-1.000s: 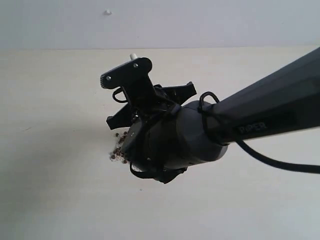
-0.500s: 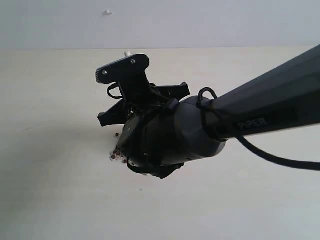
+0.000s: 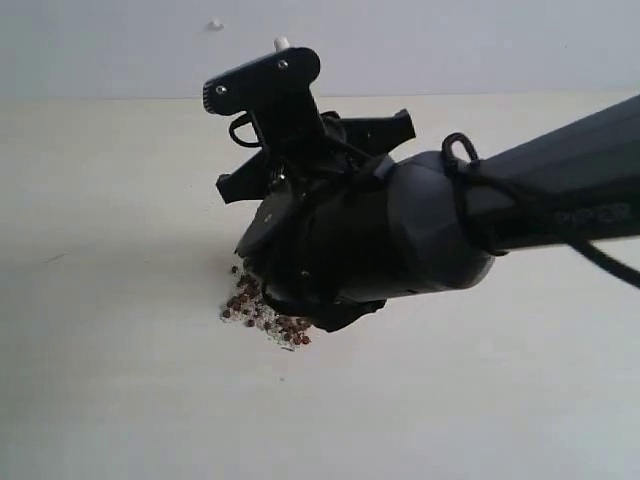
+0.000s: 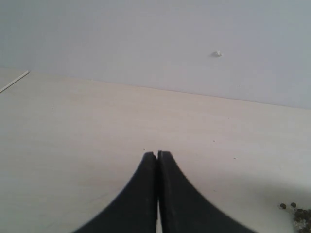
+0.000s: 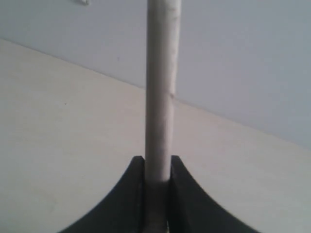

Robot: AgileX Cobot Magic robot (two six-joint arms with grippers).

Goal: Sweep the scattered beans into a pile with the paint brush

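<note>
Now the sweeping step is in hand, and I judge it to be far along. The tiny round reddish-brown beans, mixed with small whitish grains, lie in one loose cluster on the pale cream surface, and no stray beans show around it. The right gripper has its jaws narrow, clamped on the pale slim handle of the paint brush. The big black right arm hangs just over the cluster and hides the bristles, so I cannot tell if they touch the beans. The left gripper is fully closed on nothing, off to one side of the cluster. The next move, I think, lifts the brush up and away to the right of the cluster, which stays as it is.
</note>
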